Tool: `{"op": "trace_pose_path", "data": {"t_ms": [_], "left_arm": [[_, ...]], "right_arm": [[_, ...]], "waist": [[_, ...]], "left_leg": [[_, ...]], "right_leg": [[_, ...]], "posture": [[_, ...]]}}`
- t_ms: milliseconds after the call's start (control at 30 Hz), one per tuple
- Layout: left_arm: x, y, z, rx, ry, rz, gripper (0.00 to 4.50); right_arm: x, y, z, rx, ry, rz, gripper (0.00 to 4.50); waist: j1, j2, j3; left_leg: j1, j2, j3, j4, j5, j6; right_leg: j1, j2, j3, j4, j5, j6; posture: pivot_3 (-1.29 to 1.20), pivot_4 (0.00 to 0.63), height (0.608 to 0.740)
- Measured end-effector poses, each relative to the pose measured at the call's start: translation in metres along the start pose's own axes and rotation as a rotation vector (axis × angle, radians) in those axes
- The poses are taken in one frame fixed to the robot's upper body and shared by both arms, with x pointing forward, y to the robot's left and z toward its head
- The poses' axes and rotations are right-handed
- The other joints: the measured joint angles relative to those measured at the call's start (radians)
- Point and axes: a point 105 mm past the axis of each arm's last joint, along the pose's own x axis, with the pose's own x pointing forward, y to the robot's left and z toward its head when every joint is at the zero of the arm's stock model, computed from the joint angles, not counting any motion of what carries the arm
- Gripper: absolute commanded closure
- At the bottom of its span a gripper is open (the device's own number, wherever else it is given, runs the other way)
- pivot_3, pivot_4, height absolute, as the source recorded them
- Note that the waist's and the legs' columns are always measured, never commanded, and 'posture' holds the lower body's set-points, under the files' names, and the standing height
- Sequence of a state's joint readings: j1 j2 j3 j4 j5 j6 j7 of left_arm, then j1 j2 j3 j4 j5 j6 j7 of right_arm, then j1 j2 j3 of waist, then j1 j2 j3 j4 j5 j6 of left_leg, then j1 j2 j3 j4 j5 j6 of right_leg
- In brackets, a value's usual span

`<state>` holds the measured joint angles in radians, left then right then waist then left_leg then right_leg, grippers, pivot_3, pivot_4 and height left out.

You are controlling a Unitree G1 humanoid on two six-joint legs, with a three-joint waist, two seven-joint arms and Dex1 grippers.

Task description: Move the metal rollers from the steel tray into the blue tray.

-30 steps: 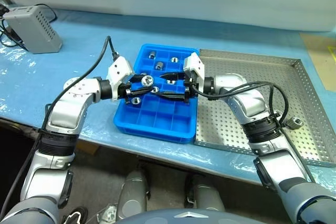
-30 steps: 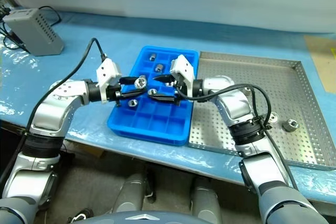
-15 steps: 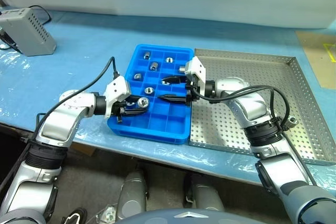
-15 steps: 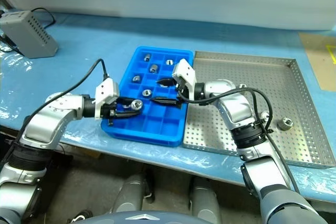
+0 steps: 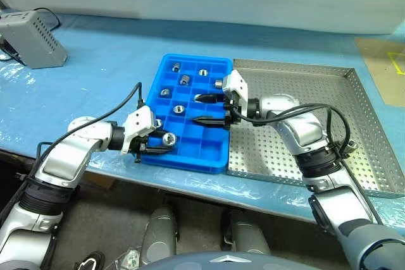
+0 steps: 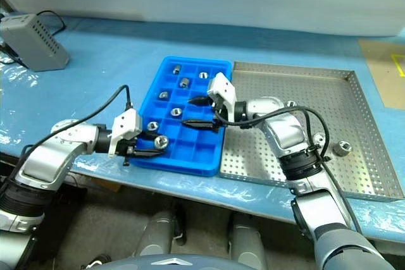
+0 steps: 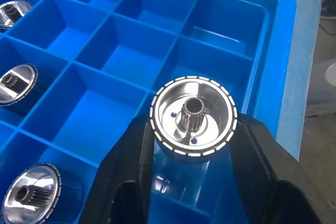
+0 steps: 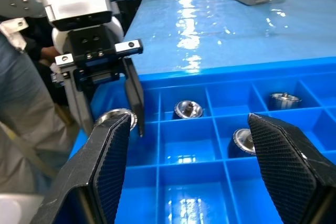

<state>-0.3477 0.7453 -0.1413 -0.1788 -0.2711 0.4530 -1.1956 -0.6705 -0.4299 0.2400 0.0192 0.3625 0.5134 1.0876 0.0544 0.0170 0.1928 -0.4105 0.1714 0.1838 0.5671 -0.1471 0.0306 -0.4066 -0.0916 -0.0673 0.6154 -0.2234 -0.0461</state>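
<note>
My left gripper (image 5: 166,142) is shut on a metal roller (image 5: 168,138), a shiny toothed-rim cylinder with a central hub. It holds the roller just above the near left corner compartments of the blue tray (image 5: 190,159). In the left wrist view the roller (image 7: 193,116) sits clamped between both black fingers (image 7: 134,166). Several rollers (image 5: 184,79) lie in the tray's far compartments. My right gripper (image 5: 195,109) hangs open and empty over the tray's middle right. The steel tray (image 5: 316,86) lies to the right, with a roller (image 6: 342,148) on its floor.
A grey box (image 5: 31,30) with a cable stands at the back left of the blue table cover. A brown sheet (image 5: 383,67) lies beyond the steel tray's right rim. My right forearm crosses the steel tray's left part.
My left gripper has carried the roller down and toward me, from over the blue tray's middle to its near left corner. The right gripper has stayed open in place.
</note>
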Motion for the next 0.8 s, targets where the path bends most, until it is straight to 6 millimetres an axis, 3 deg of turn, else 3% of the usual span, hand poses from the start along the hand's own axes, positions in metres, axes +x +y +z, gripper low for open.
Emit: {"op": "trace_pose_path", "data": {"t_ms": [367, 633, 800], "left_arm": [[0.0001, -0.0016, 0.0008, 0.012, 0.009, 0.013, 2.76], [-0.0009, 0.001, 0.0036, 0.013, 0.011, 0.022, 0.14], [-0.0025, 0.006, -0.0001, 0.033, 0.0, 0.035, 0.14]], "right_arm": [[0.0001, 0.0078, -0.0041, 0.014, 0.022, 0.053, 0.87], [-0.0002, 0.0068, -0.0046, 0.007, 0.028, 0.045, 0.87], [-0.0005, 0.0062, -0.0049, 0.003, 0.032, 0.04, 0.87]], "waist": [[-0.004, 0.0, 0.0], [-0.005, 0.0, 0.0], [-0.005, 0.0, 0.0]], "left_leg": [[0.001, 0.0, 0.0, 0.0, 0.0, 0.0], [0.002, 0.0, 0.0, 0.0, 0.0, 0.0], [0.005, 0.0, 0.0, 0.0, 0.0, 0.0]], "right_leg": [[0.0, 0.0, 0.0, 0.0, 0.0, 0.0], [0.001, 0.0, 0.0, 0.0, 0.0, 0.0], [0.004, 0.0, 0.001, 0.001, 0.0, 0.0]], "posture": [[-0.05, 0.15, 0.74], [-0.05, 0.15, 0.74], [-0.06, 0.15, 0.74]]}}
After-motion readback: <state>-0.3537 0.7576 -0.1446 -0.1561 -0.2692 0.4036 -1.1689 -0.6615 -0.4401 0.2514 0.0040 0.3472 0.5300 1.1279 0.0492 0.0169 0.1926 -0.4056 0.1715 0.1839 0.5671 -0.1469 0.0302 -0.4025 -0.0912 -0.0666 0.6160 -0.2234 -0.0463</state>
